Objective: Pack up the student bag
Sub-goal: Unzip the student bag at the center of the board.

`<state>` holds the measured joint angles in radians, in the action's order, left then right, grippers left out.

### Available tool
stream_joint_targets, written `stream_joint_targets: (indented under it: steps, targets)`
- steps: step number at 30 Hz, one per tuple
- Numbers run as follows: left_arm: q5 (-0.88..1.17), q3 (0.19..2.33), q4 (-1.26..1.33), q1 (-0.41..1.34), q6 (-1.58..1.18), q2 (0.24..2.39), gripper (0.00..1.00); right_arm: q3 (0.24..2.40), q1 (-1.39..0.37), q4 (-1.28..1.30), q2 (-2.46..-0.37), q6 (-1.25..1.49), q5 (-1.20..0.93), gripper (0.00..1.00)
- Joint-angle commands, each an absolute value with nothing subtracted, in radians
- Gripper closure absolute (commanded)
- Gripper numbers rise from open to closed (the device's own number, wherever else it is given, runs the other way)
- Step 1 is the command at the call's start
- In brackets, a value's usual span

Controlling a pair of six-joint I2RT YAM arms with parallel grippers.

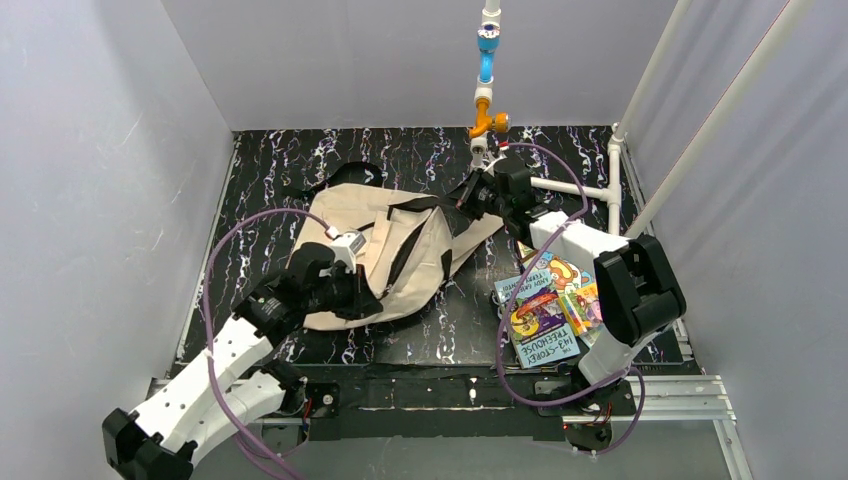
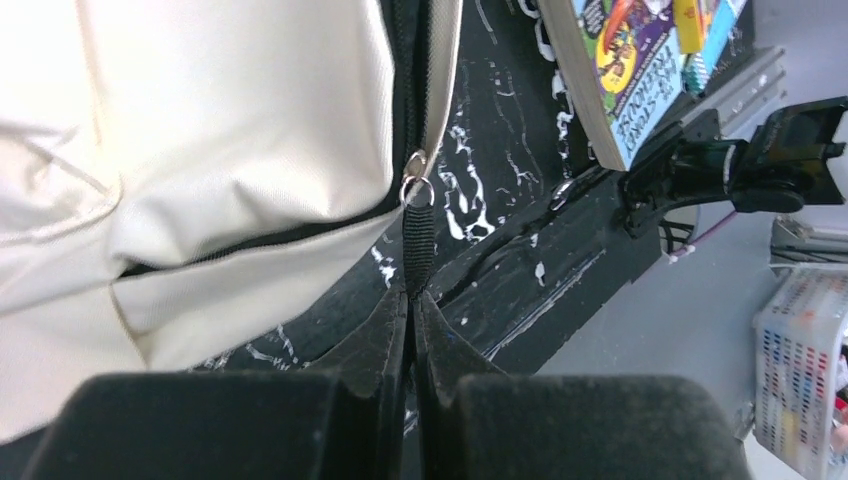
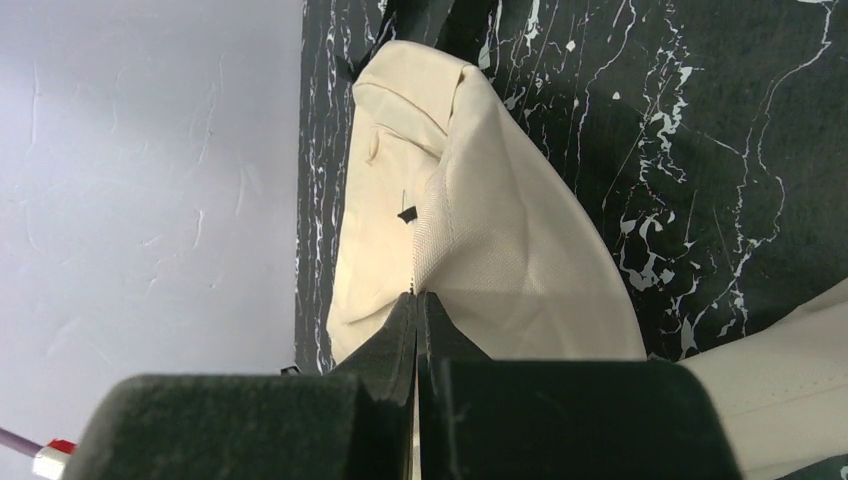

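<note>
Nearest you, your left fingers (image 2: 400, 318) were pinched tight on the black zip pull (image 2: 419, 235) of the student bag (image 2: 200, 120); off to the right lay the books (image 1: 548, 305), apart from it; the student bag itself sprawled flat on the table (image 1: 270, 170), left of centre; farther off, your right fingers (image 3: 404, 322) were clenched on a fold of its beige cloth; judge it light, limp and shapeless, so take it by pull, seam or strap, not by a loose panel.
</note>
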<state>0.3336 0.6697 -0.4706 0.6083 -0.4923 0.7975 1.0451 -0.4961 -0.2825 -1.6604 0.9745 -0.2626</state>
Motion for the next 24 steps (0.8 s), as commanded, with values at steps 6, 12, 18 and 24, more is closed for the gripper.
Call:
stream_joint_targets:
  steps: [6, 12, 18, 24]
  targets:
    - [-0.023, 0.754, -0.845, 0.614, -0.674, 0.735, 1.0, 1.192, -0.451, -0.292, -1.731, 0.838, -0.31, 0.99]
    - [-0.082, 0.7, -0.822, 0.595, -0.784, 0.828, 1.0, 1.244, -0.421, -0.187, -1.746, 0.75, -0.352, 0.99]
    - [-0.01, 0.629, -0.69, 0.584, -0.748, 0.788, 1.0, 1.426, -0.462, 0.105, -1.845, 0.586, -0.383, 0.99]
    - [0.202, 0.614, -0.45, 0.584, -0.762, 0.819, 1.0, 1.523, -0.583, 0.445, -1.868, 0.448, -0.206, 0.4]
